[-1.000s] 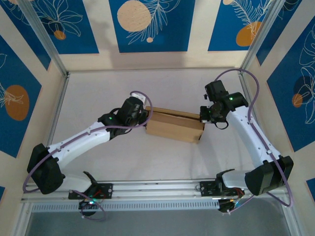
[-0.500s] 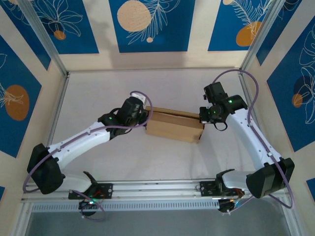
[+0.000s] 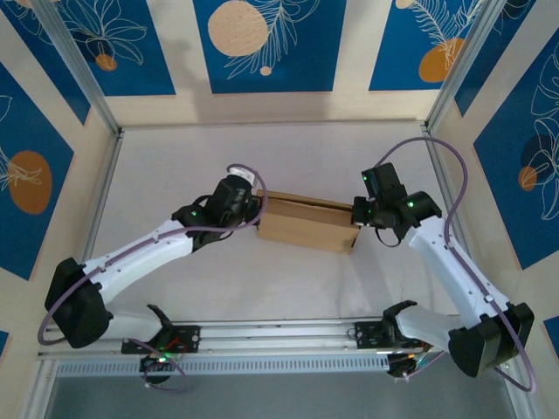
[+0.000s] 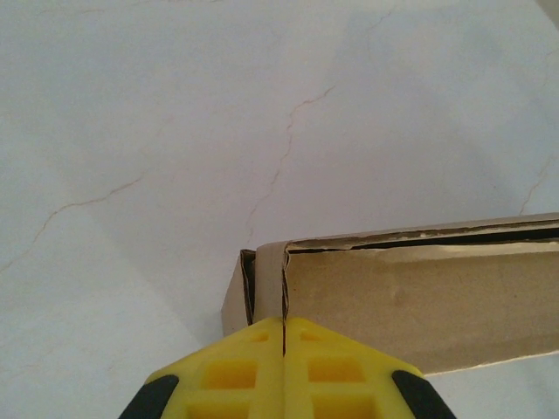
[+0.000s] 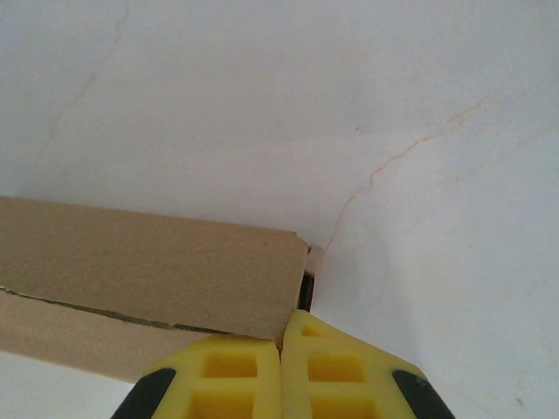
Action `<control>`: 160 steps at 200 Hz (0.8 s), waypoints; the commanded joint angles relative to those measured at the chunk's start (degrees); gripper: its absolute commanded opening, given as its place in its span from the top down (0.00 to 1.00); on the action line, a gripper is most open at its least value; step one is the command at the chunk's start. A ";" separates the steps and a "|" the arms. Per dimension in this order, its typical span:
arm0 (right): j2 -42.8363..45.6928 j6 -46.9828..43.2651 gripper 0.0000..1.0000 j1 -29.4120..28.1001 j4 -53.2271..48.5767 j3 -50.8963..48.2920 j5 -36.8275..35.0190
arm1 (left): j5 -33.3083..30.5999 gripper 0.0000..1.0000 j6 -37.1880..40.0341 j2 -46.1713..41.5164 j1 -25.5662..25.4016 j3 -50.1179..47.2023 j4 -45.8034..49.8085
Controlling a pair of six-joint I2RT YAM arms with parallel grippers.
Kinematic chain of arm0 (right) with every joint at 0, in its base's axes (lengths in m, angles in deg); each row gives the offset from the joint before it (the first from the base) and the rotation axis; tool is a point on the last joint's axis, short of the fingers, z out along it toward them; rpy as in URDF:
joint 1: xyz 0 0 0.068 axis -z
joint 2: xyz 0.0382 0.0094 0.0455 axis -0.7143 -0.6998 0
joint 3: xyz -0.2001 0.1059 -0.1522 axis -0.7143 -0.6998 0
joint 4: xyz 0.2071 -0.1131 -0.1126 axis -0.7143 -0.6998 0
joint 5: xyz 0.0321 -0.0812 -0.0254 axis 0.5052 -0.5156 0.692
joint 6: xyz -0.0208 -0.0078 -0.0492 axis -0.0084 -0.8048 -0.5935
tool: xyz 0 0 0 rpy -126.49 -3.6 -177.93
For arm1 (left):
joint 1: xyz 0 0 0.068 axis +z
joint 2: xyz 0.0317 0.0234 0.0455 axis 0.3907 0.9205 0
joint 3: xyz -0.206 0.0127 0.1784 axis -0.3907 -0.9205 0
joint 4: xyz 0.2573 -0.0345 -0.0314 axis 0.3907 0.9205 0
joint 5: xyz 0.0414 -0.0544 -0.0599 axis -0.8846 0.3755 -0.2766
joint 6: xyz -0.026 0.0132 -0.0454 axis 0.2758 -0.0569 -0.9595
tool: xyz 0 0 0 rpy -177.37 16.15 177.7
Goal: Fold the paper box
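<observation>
Fingers of the left gripper are pressed together, and its yellow pads meet the left end of the paper box where an end flap joins the long panel. The box lies near the middle of the tabletop, its long side running left to right, with a thin gap along its upper edge. At the box's right end, the right gripper is likewise closed, its tips touching the corner.
</observation>
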 commanded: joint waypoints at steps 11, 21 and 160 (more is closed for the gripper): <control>1.82 4.00 1.00 -2.46 1.54 -7.85 2.18 | 1.65 1.00 -1.36 -1.32 -0.34 -4.73 -0.75; 2.45 4.03 1.00 -2.75 2.23 -9.05 1.40 | 1.56 1.00 -1.35 -1.53 -0.32 -5.63 -1.36; 6.10 -1.07 0.53 -4.57 1.82 -6.27 5.87 | -3.26 1.00 -2.13 -0.68 -0.34 -8.04 -0.76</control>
